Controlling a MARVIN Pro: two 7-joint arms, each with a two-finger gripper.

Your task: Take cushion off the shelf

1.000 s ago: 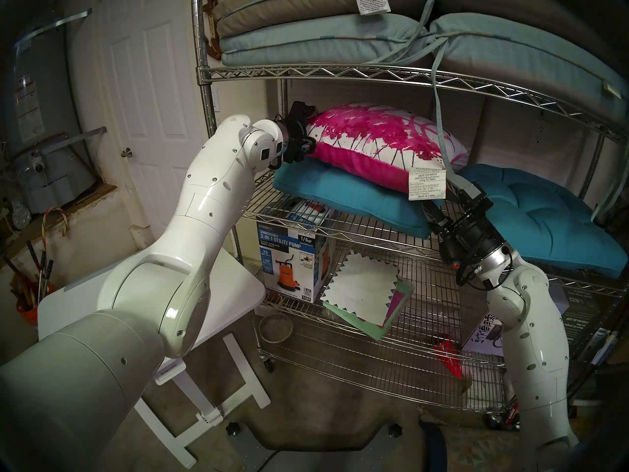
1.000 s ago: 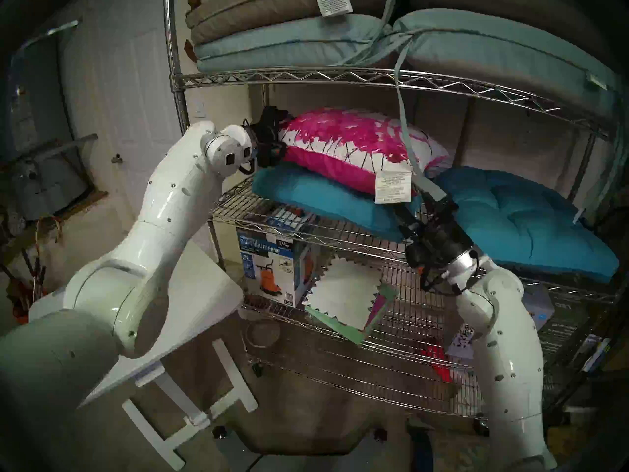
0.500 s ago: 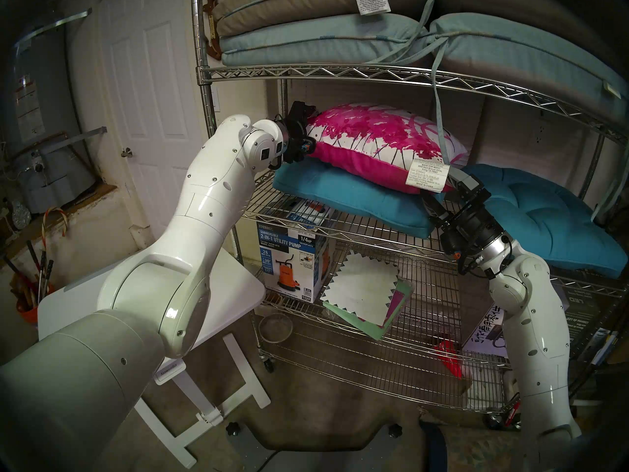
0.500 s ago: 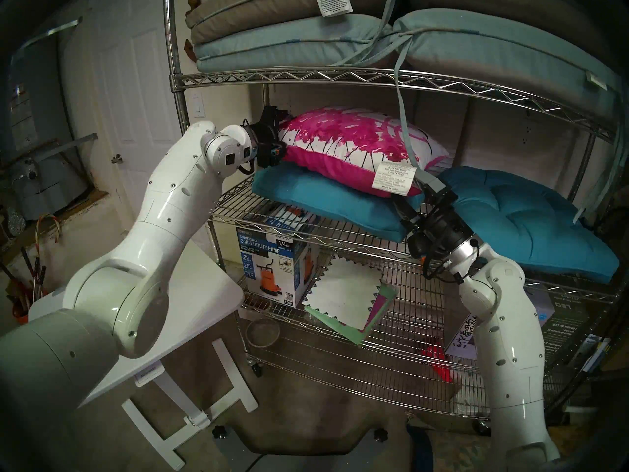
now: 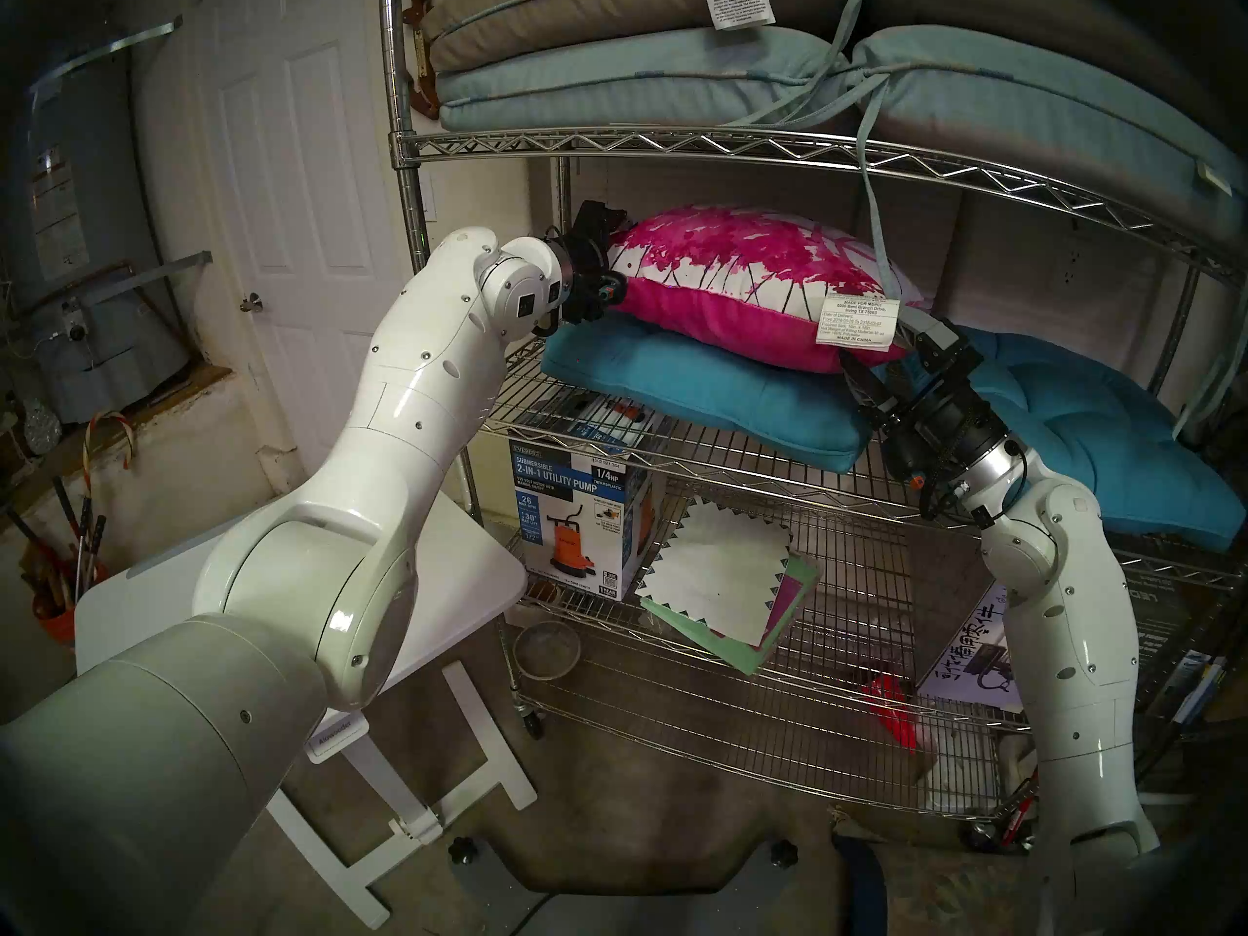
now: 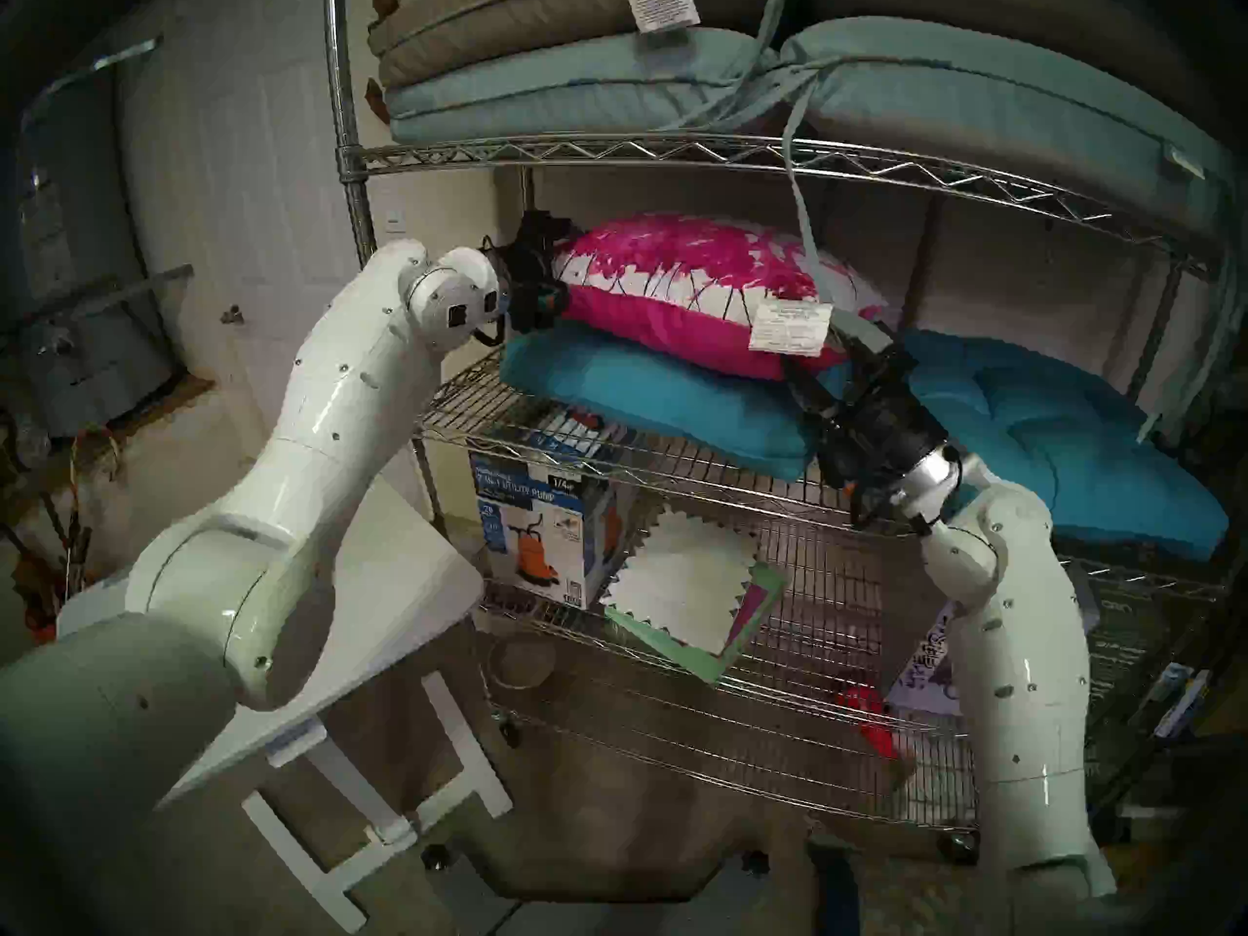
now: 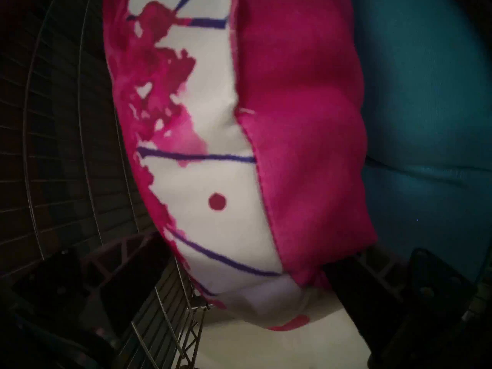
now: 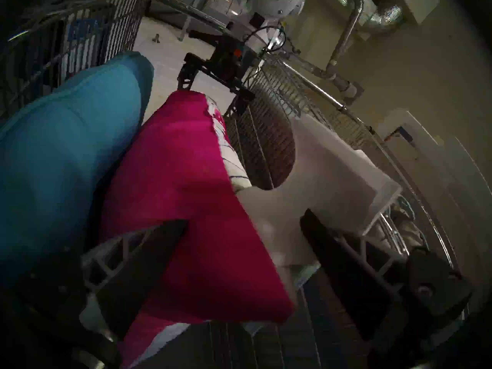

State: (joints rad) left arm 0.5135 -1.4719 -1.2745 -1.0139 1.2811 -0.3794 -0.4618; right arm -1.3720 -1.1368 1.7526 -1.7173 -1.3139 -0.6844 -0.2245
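The cushion (image 5: 749,286) is lying on the middle tier of the shelf (image 5: 675,146), resting on top of a teal seat pad. It is a plump square pillow, its white face with magenta splatter and thin dark lines turning upward, its solid magenta back showing along the near side. Its right end is sitting higher than the left, so it is tilting. A long white printed label (image 5: 858,321) is hanging from its near right corner. The shelf is a tall chrome wire rack with grid tiers and zigzag wire edges, standing on caster wheels (image 5: 533,722) on the floor.
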